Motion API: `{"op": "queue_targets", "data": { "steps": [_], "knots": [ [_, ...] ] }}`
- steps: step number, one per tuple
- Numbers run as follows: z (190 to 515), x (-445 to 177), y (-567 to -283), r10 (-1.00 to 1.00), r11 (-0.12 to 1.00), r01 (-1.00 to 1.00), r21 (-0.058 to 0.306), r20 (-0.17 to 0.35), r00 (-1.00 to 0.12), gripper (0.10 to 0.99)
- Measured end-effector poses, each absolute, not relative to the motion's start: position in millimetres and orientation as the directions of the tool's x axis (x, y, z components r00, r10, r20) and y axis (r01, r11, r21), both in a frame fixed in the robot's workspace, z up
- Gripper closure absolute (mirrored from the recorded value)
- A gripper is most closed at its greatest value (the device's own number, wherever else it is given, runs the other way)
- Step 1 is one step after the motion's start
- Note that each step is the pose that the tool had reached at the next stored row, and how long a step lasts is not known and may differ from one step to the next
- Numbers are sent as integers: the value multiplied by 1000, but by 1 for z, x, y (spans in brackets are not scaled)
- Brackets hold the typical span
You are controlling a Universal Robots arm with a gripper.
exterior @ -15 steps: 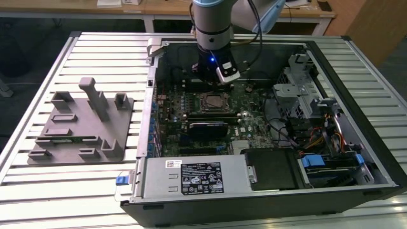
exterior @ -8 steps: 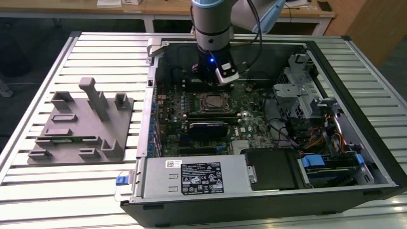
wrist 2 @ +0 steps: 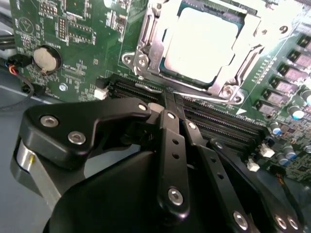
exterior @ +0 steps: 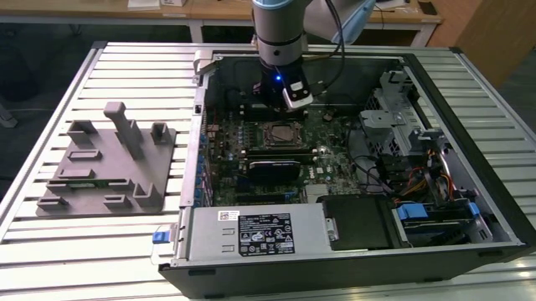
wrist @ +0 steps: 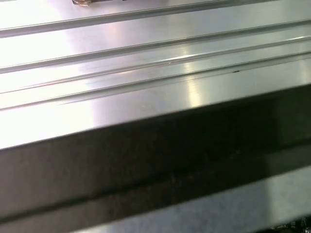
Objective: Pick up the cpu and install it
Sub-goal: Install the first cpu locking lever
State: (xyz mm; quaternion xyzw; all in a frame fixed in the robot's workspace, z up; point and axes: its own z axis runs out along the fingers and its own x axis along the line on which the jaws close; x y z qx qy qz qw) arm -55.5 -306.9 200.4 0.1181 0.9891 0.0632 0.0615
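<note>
Our gripper hangs inside the open computer case, just on the far side of the motherboard socket; its fingers are shut on nothing. We see the cpu seated in that socket's metal frame in the second wrist view, apart from the gripper's black linkage. A grey fixture tray sits on the slatted table at the exterior view's left.

table: ribbed silver metal slats | behind: light wooden desks on white legs | floor: dark
</note>
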Motion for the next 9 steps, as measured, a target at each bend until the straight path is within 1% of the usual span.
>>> {"op": "queue_targets", "data": {
  "steps": [9],
  "knots": [
    [197, -56, -307, 284, 954, 269, 134, -108, -953, 980]
  ]
}}
